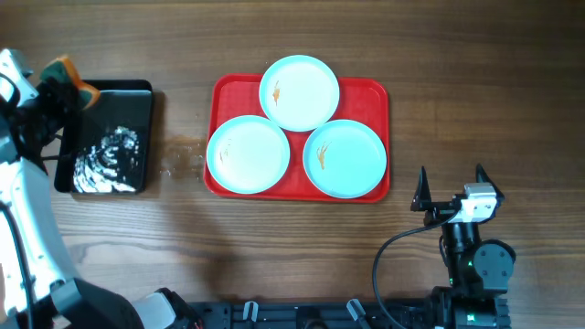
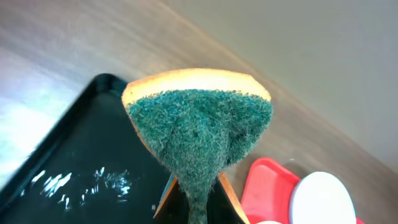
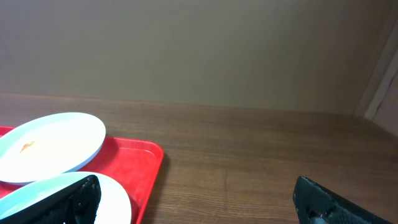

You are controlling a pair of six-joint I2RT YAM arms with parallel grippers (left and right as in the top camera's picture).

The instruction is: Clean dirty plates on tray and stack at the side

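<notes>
Three pale-blue plates lie on the red tray [image 1: 370,91]: one at the back [image 1: 299,92], one at front left [image 1: 248,153], one at front right [image 1: 345,158]. The back and front-right plates carry small orange smears. My left gripper [image 1: 71,87] is shut on a green-and-orange sponge [image 2: 199,124] over the back edge of the black tray [image 1: 137,100]. My right gripper [image 1: 451,187] is open and empty, above the table right of the red tray. In the right wrist view the red tray [image 3: 140,165] and two plates [image 3: 50,146] lie to the left.
The black tray [image 2: 74,149] holds white soapy foam [image 1: 108,157]. A wet patch [image 1: 183,160] lies on the wood between the two trays. Bare wooden table surrounds both trays.
</notes>
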